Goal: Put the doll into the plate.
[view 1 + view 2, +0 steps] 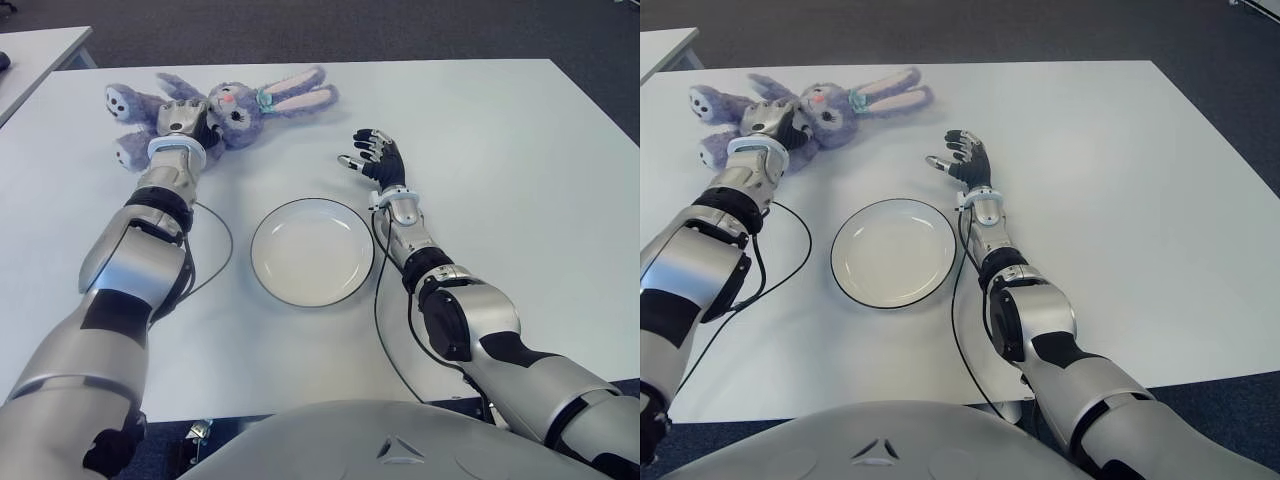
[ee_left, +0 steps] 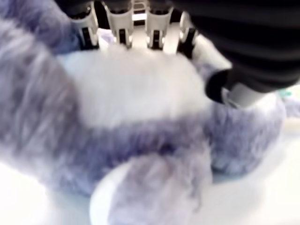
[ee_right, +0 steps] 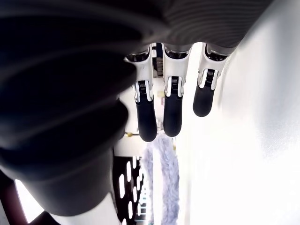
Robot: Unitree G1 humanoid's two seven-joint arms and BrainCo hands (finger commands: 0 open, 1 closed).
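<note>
A purple plush rabbit doll (image 1: 252,104) lies on its back at the far left of the white table (image 1: 490,150), ears pointing right. My left hand (image 1: 186,122) is on its middle. In the left wrist view the fingers (image 2: 123,33) curl over the doll's white belly (image 2: 131,98) and the thumb presses its side. A round white plate (image 1: 312,252) with a dark rim sits empty near the table's centre, nearer to me than the doll. My right hand (image 1: 372,156) shows just beyond the plate's right side, fingers (image 3: 172,112) spread and holding nothing.
A thin black cable (image 1: 222,248) loops on the table between my left arm and the plate. The corner of a second white table (image 1: 40,48) shows at the far left. The table's front edge runs close to my body.
</note>
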